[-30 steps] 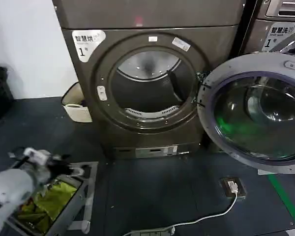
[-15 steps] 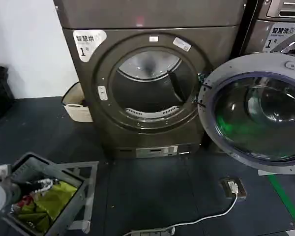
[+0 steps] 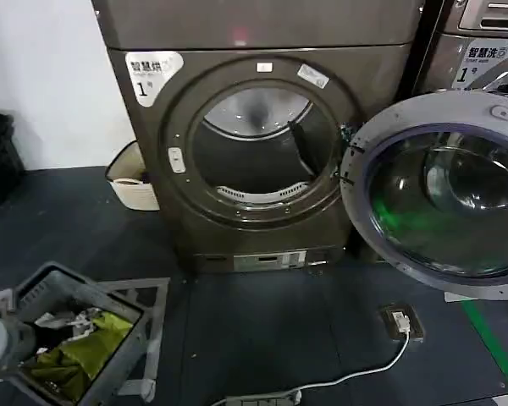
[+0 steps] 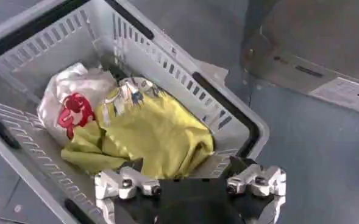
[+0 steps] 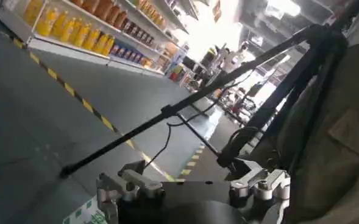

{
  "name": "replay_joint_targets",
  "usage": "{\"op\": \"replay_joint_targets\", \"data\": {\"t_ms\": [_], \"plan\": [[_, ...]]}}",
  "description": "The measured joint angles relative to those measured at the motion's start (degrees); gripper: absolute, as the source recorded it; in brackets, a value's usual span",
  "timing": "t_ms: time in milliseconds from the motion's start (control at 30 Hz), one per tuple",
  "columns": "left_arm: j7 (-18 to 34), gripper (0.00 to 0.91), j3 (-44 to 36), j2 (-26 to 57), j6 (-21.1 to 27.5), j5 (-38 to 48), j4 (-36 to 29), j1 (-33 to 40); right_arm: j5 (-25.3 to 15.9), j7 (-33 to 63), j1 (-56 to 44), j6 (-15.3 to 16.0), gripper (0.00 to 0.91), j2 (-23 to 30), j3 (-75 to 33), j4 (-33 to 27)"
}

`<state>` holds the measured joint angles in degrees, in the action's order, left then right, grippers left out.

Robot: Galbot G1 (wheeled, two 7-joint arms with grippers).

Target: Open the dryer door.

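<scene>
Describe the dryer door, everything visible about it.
The dryer door is round, with a wide pale grey rim around a dark, glossy, see-through window that carries a green reflection. It is swung fully open to the right of the dryer, hinged at the right edge of the drum opening, inner face toward the head camera. It hangs clear of the floor. No gripper touches it; the left gripper hovers over the laundry basket.

The open dryer door (image 3: pixel 444 194) is cut off by the head view's right edge.
</scene>
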<state>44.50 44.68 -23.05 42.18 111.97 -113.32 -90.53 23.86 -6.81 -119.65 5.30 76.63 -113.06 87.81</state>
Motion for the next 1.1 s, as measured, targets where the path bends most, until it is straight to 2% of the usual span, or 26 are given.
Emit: {"op": "replay_joint_targets", "data": {"t_ms": [1100], "plan": [[-0.11,0.907,0.08,1.12,0.01,-1.11,-0.45,0.28,-0.62,-0.67,-0.05,-0.29,0.907,0.72,0.15,0.02]]}}
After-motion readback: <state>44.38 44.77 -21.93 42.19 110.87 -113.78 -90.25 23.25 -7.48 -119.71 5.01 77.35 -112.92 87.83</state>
